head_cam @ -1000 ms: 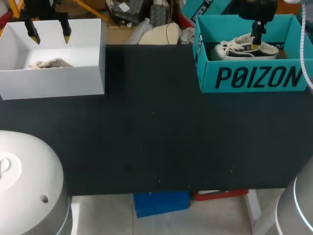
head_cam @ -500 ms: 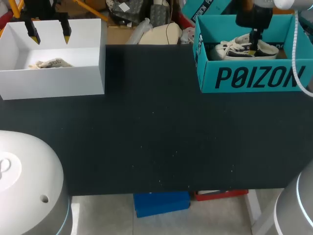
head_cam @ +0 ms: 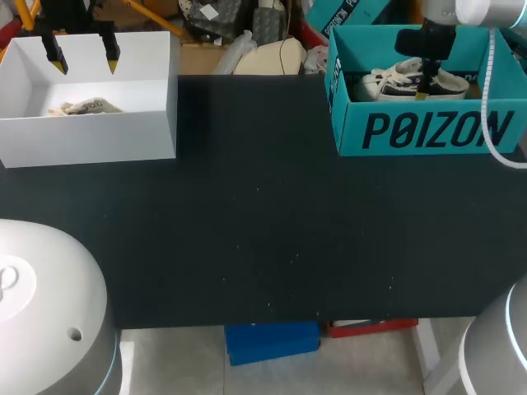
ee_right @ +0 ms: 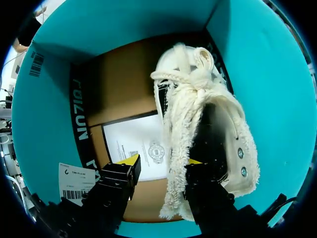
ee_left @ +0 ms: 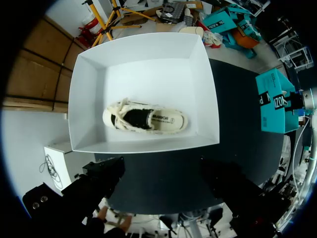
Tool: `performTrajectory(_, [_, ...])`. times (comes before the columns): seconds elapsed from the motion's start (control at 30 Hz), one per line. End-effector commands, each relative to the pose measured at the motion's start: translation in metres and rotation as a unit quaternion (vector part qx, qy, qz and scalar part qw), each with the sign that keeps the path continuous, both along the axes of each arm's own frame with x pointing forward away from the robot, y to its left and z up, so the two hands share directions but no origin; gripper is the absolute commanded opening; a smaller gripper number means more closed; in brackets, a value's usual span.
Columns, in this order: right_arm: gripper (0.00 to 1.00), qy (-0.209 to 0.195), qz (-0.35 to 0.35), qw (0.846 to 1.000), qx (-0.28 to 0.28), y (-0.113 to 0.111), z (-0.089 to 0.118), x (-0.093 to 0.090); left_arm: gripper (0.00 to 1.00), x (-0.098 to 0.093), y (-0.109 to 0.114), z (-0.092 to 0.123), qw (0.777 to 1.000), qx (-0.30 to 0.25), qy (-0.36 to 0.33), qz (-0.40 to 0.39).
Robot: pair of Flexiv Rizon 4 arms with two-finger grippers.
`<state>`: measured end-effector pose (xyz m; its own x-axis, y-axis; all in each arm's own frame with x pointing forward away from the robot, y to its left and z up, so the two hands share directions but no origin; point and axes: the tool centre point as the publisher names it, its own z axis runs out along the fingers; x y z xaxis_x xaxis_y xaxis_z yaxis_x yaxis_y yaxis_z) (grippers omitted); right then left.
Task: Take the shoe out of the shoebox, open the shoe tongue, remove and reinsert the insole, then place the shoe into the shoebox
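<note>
A black-and-cream shoe [head_cam: 395, 82] with frayed edges lies in the teal shoebox [head_cam: 428, 130] at the table's far right. My right gripper [head_cam: 425, 85] is down inside that box over the shoe. In the right wrist view the gripper [ee_right: 161, 161] straddles the shoe's [ee_right: 198, 99] frayed side wall, one finger inside the opening and the other outside. A small gap shows at the outer finger, and the gripper is closing. My left gripper [head_cam: 82, 58] hangs wide open above the white box [head_cam: 90, 136], which holds a second cream shoe [ee_left: 146, 118].
Paper sheets and a tag [ee_right: 74, 176] lie on the teal box's [ee_right: 59, 99] cardboard floor beside the shoe. The white box [ee_left: 89, 99] stands at the far left of the black table [head_cam: 263, 230]. The teal box [ee_left: 272, 101] stands at the far right.
My right gripper's fingers have narrowed around the shoe's side wall, and its arm has shifted slightly over the teal box. The left arm has not moved.
</note>
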<state>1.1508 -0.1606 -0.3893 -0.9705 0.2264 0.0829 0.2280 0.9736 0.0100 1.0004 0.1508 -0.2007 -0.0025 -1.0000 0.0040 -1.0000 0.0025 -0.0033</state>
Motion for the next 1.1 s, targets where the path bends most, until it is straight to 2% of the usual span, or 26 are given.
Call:
performTrajectory(0.03, [0.44,0.018,0.001,1.0,0.001,0.001,-0.009,0.009,1.0,0.0,0.0,0.0,1.0,0.001,0.001,0.0])
performTrajectory(0.2, [0.42,0.02,0.002,1.0,-0.001,0.0,-0.015,0.01,1.0,0.0,0.0,0.0,1.0,0.001,0.001,0.0])
performTrajectory(0.27, [0.36,0.019,0.002,1.0,-0.002,-0.001,-0.016,0.011,1.0,0.0,0.0,0.0,1.0,0.001,0.001,0.0])
performTrajectory(0.3, [0.22,0.019,0.002,1.0,-0.004,-0.002,-0.017,0.012,1.0,0.0,0.0,0.0,1.0,0.001,0.001,0.0])
performTrajectory(0.33, [0.0,0.019,0.001,1.0,-0.005,-0.002,-0.016,0.012,1.0,0.0,0.0,0.0,1.0,0.001,0.001,0.0])
performTrajectory(0.57, [0.0,0.004,-0.017,1.0,-0.017,-0.006,0.001,0.005,1.0,0.0,0.0,0.0,1.0,0.001,0.001,0.0])
performTrajectory(0.67, [0.0,-0.005,-0.029,0.999,-0.02,-0.008,0.017,0.0,1.0,0.0,0.0,0.0,1.0,0.001,0.001,0.0])
performTrajectory(0.93, [0.0,-0.031,-0.041,0.998,-0.038,-0.007,0.078,-0.019,1.0,0.0,0.0,0.0,1.0,0.001,0.001,0.0])
performTrajectory(1.1, [0.0,-0.068,-0.051,0.995,-0.059,-0.01,0.129,-0.026,1.0,0.0,0.0,0.0,1.0,0.001,0.001,0.0])
